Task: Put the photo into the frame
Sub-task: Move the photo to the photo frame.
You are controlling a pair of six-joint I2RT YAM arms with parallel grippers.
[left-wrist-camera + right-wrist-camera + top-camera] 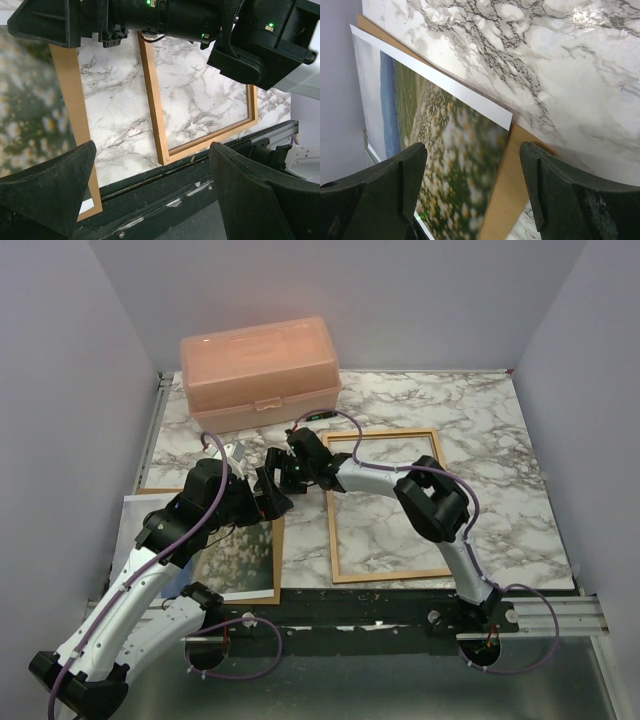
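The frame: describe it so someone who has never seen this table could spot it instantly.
Start at the marble table and look right of centre, nearer than the pink box. The frame lies flat there, a thin orange-brown wooden rectangle. Unlike the photo and solid brown board on the left, it is empty, with marble showing through.

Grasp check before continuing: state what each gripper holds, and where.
Nothing is held. The left gripper and right gripper both stand open and empty; the rectangular paper meadow photo lies ungripped beneath the right one.
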